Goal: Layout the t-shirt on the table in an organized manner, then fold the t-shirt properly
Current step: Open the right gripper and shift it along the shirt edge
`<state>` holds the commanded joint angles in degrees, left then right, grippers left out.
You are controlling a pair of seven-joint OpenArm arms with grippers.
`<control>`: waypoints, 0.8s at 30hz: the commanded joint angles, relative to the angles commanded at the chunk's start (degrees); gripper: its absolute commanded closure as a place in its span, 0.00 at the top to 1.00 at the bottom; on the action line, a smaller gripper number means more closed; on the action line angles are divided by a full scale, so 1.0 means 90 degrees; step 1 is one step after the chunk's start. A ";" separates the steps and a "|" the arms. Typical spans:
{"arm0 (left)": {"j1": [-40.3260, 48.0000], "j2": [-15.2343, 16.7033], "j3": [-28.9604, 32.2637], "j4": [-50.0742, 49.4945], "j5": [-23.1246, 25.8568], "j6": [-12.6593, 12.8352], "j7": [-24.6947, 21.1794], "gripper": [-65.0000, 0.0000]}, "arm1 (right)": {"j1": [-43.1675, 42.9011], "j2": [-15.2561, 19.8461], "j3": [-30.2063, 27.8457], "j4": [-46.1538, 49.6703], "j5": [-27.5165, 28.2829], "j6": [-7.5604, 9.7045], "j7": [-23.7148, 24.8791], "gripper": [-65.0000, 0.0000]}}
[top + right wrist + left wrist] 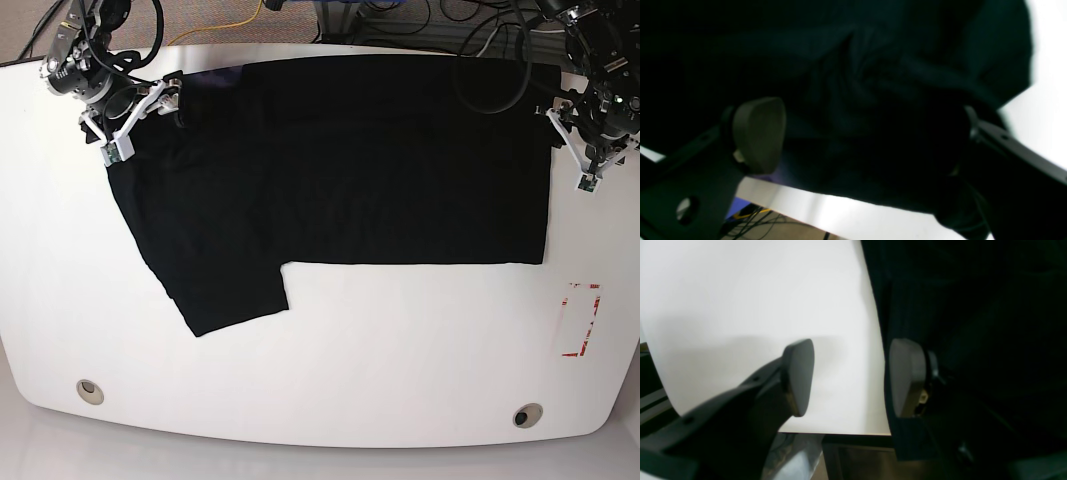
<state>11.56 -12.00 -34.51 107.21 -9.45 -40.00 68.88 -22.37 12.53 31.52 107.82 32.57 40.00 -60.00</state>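
Note:
The black t-shirt (350, 160) lies spread sideways over the far half of the white table (320, 380), with one sleeve (225, 290) pointing toward the near left. My right gripper (140, 110) is at the shirt's far left corner; in its wrist view it stands open (857, 140) over wrinkled black cloth (873, 66), its fingers wide apart. My left gripper (575, 140) is at the shirt's right edge. In the left wrist view it is open (853, 376), one pad (798, 376) over bare table (740, 290), the other (907, 376) at the cloth's edge (957, 306).
A red tape rectangle (582, 318) marks the table near its right edge. Two round metal grommets (90, 390) (527, 415) sit near the front edge. Cables (330, 20) run behind the table's far edge.

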 joint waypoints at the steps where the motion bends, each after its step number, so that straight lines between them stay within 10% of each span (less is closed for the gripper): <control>1: 0.0000 0.0000 0.0000 -0.0010 0.0000 0.0000 0.0000 0.53 | 0.0000 0.0010 -0.0127 0.0000 -0.0010 0.0000 0.0000 1.00; 15: 0.0000 0.0000 0.0010 -0.0010 0.0000 0.0000 -0.0010 0.53 | 0.0195 -0.0117 -0.0244 -0.0596 0.0010 0.0000 0.0000 1.00; 24: 0.0000 -0.0010 0.0010 -0.0020 0.0000 0.0000 -0.0010 0.53 | 0.0225 -0.0215 -0.0264 -0.0772 0.0029 0.0000 0.0000 0.64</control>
<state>11.56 -12.09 -34.42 107.03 -9.45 -40.00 68.79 -20.35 10.59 29.14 100.88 32.84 40.00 -60.00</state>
